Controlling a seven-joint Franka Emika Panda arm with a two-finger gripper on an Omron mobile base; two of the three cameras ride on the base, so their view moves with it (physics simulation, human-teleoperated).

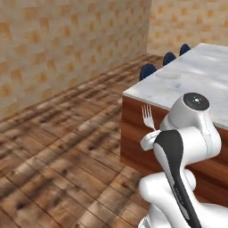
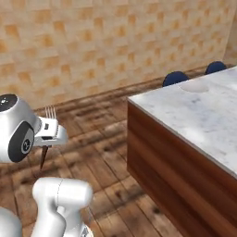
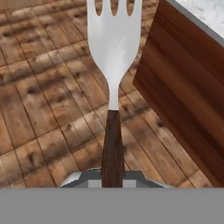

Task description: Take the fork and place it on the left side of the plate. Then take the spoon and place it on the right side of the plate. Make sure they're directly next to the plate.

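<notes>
Fork [image 3: 113,65] first: the slim piece of cutlery with pale silvery-white tines and a thin dark reddish-brown handle runs up the middle of the hand view, tines at the top edge of the frame and handle dropping to the bottom centre. There the handle disappears into the robot's hand [image 3: 113,178], which is clenched on it.

Left base view puts the same fork [image 1: 148,116] at centre frame, tines up and just left of the white arm's upper joint, seen against the wooden side of the bench [image 1: 196,67]. That bench, a block with a pale marbled top and reddish-brown wood sides, fills the right half of the frame. A plain round off-white shallow plate [image 1: 168,75] lies on its top near the far left edge, faint against the marble. Three rounded dark blue chair backs [image 1: 147,70] stand just behind that far edge.

Right base view shows the hand [image 2: 46,132] at the left of the frame, well apart from the bench corner, with the tines rising above it and the dark handle hanging below, over the brown plank floor [image 2: 102,139]. The plate [image 2: 194,85] appears in the upper right, probably close to the bench's far edge, though its outline is hard to make out. A tan brick-patterned wall [image 2: 115,41] fills the top of the frame.
</notes>
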